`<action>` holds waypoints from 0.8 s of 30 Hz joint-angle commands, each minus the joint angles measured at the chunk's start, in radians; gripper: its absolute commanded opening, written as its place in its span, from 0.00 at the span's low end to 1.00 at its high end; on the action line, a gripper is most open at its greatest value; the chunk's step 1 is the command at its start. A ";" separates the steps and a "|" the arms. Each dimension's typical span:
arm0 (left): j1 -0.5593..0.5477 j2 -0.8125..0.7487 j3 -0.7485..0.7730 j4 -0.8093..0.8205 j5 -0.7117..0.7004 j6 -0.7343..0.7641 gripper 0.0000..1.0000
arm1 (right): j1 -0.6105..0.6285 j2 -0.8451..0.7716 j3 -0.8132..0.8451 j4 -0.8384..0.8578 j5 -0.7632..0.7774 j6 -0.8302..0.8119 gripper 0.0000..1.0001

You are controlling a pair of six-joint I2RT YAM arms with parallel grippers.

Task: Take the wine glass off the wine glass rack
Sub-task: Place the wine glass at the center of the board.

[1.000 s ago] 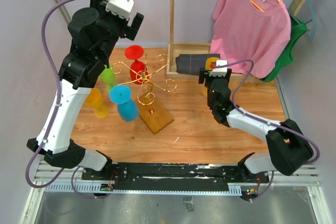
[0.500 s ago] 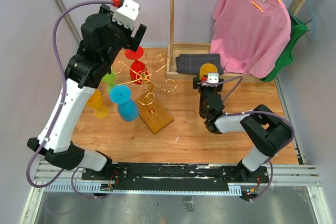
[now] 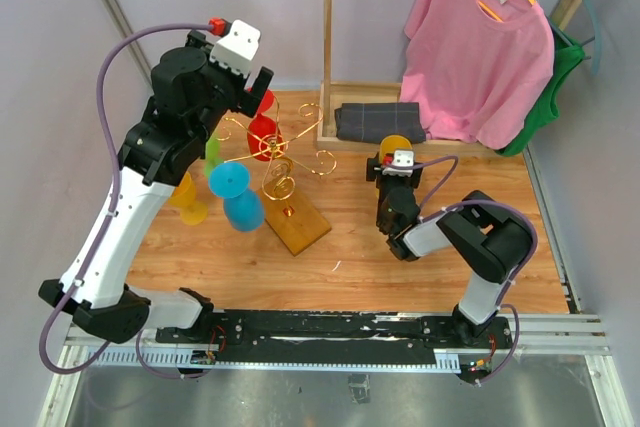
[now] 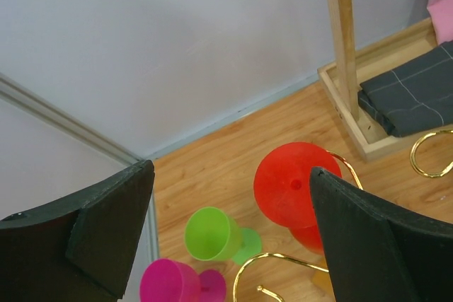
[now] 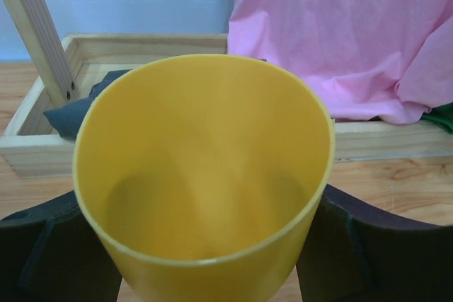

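Note:
The gold wire wine glass rack stands on its wooden base left of centre. A red wine glass hangs upside down on a far arm, and a blue one on a near arm. My left gripper is open and empty above the red glass. In the left wrist view the red foot lies between the spread fingers, close to the right one. My right gripper is shut on a yellow wine glass, whose open bowl fills the right wrist view.
Green and magenta glasses sit on the table left of the rack, an orange one nearer. A wooden frame with an upright post and a folded dark cloth stands behind. A pink shirt hangs at the back right.
My right arm has drawn back left and toward its base, carrying the yellow glass. My left gripper has shifted slightly lower over the red glass.

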 commanded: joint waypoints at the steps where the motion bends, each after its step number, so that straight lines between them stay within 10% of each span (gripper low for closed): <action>1: 0.006 -0.039 -0.015 0.036 -0.002 -0.013 0.96 | 0.018 0.040 -0.026 0.064 0.027 0.077 0.68; 17: 0.007 -0.112 -0.090 0.030 -0.005 -0.002 0.95 | 0.047 0.144 -0.008 0.069 0.075 0.133 0.73; 24: 0.007 -0.116 -0.082 0.020 -0.002 0.003 0.95 | 0.048 0.171 0.032 0.071 0.081 0.098 0.93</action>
